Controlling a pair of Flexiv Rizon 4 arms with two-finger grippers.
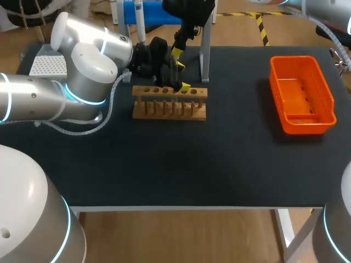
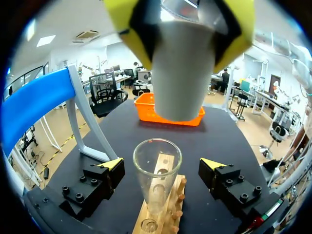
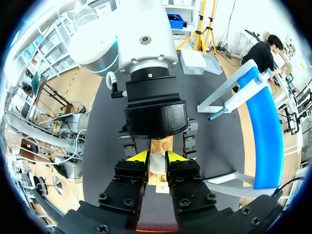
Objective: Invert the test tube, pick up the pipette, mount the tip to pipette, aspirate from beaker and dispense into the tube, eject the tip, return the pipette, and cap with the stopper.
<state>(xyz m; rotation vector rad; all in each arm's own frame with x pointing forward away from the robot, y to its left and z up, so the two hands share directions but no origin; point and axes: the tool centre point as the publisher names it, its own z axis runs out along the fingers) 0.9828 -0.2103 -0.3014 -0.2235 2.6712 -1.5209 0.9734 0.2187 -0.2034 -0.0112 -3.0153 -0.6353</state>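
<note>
Hovering a stopper over the racked test tube

The right pincer (image 3: 156,159) is clenched on the pale stopper (image 3: 157,165), its yellow tips pressing it from two sides. In the left wrist view the stopper hangs right above the mouth of the glass test tube (image 2: 157,178), apart from it. The tube stands upright, mouth up, in a hole of the wooden rack (image 1: 170,105) on the black bench (image 1: 219,164). The left pincer (image 2: 162,165) is released: its fingers stand one at each side of the tube, with a gap to the glass on both sides. Behind the rack is the blue-topped stand (image 1: 156,12), with the pipette (image 1: 140,24) hanging on it. An orange basket (image 1: 301,93) sits well apart, toward the bench's right side.
</note>
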